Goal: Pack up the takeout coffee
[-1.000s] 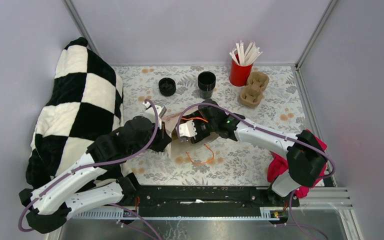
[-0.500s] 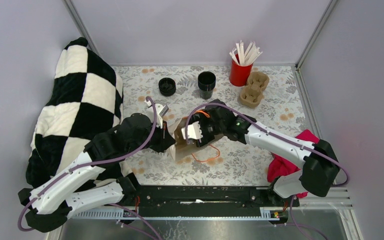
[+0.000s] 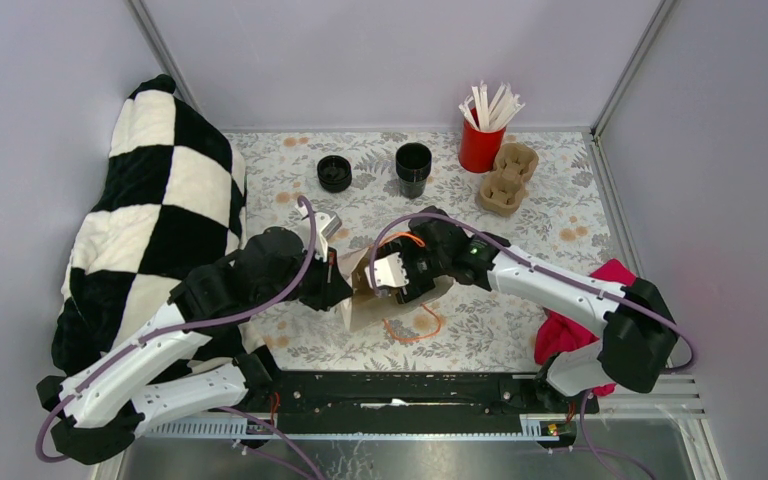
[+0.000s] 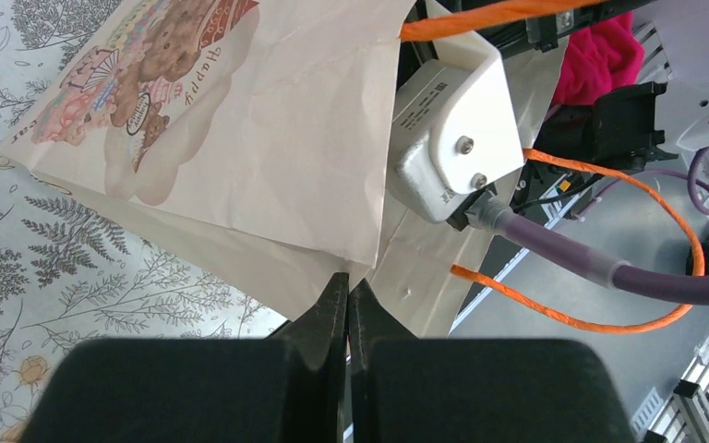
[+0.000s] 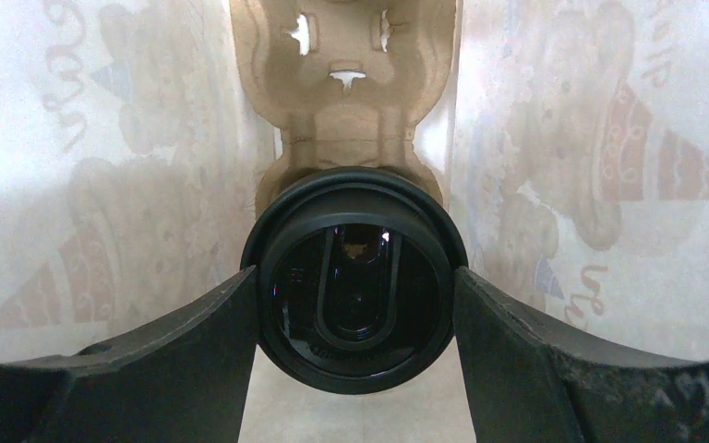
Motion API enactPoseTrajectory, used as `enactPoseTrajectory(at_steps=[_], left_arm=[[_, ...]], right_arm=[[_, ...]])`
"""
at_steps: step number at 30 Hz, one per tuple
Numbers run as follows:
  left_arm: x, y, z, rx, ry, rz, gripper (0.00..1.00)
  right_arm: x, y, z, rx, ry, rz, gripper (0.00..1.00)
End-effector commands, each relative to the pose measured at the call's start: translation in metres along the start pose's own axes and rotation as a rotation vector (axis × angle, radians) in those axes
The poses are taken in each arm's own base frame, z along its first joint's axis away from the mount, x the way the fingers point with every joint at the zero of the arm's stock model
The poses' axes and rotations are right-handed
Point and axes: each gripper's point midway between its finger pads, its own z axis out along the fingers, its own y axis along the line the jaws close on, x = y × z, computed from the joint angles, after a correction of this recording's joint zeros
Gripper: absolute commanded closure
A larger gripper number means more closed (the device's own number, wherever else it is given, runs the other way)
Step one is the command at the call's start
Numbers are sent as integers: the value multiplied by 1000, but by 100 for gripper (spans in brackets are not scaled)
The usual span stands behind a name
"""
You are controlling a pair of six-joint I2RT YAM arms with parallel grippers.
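Top external, from my left: a black-and-white checked blanket is heaped at the left edge of the counter. Beside it the left arm reaches to the left end of a paper bag lying near the counter's middle. The right arm comes in from the other side, its wrist pushed into the bag's mouth. An orange cord handle loops out on the bag's near side. Along the back, left to right, stand a squat black round piece, an open black cup, a red cup of white sticks and a pulp cup carrier. A red cloth lies by the right arm's base.

On the left wrist view I see the left fingers pressed together, pinching the bag's paper edge. The bear print faces the camera, and the white camera housing on the right wrist sits just past the paper.

On the right wrist view I am looking down inside the bag. The right fingers stand wide, one on each side of the takeout coffee, touching its black lid and gripping it. Beyond the cup a second pulp carrier lies at the bag's far end. I cannot tell whether the cup is seated in it.
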Motion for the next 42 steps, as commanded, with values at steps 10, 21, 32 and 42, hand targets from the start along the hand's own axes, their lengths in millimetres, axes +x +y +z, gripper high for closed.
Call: enactPoseTrajectory(at_steps=[10,21,32,42], left_arm=[[-15,-10,-9,27,-27,30,100],[-18,-9,-10,14,-49,9,100],[-17,-16,-8,65,-64,-48,100],[-11,-22,-7,98,-40,-68,100]], right_arm=[[-21,-27,6,13,-43,-79,100],[-37,-39,7,46,-74,-123,100],[-31,-3,-10,-23,-45,-96,100],[-20,-9,4,-1,8,-118,100]])
